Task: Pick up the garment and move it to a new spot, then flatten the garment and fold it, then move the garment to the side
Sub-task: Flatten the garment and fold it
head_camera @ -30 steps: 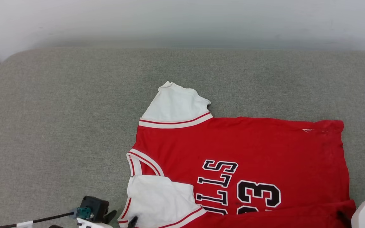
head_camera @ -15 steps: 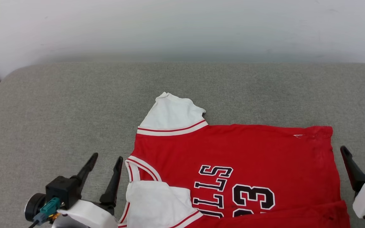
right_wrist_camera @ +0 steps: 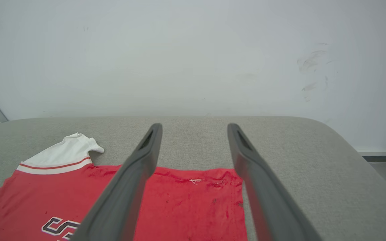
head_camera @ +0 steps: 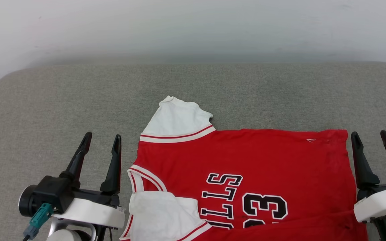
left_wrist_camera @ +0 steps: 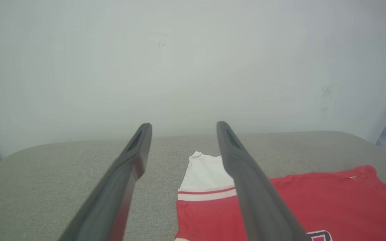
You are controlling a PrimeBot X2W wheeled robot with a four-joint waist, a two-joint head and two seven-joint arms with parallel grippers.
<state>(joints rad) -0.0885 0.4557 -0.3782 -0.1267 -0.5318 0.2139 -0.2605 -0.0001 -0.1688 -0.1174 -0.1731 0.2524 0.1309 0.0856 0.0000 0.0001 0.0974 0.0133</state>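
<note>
**A:** How far along?

**B:** The red jersey shirt with black "BULLS" lettering (head_camera: 246, 157) lies flat mid-way across the grey fabric cushion (head_camera: 62, 100). Its 6 o'clock edge looks folded in. The white sleeve at 12 o'clock (head_camera: 176, 117) is not yet folded, and the side move remains.

**A:** Claws?

**B:** The left gripper (head_camera: 102, 135) is at 9 o'clock and the right gripper (head_camera: 369, 133) at 3 o'clock. Both are spread wide beside the shirt, gripping nothing.

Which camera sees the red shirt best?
The head view: it looks down on the shirt, with both white sleeves, lettering and number. The left wrist view catches one sleeve and some red cloth; the right wrist view, one sleeve, the hem end and a letter.
</note>
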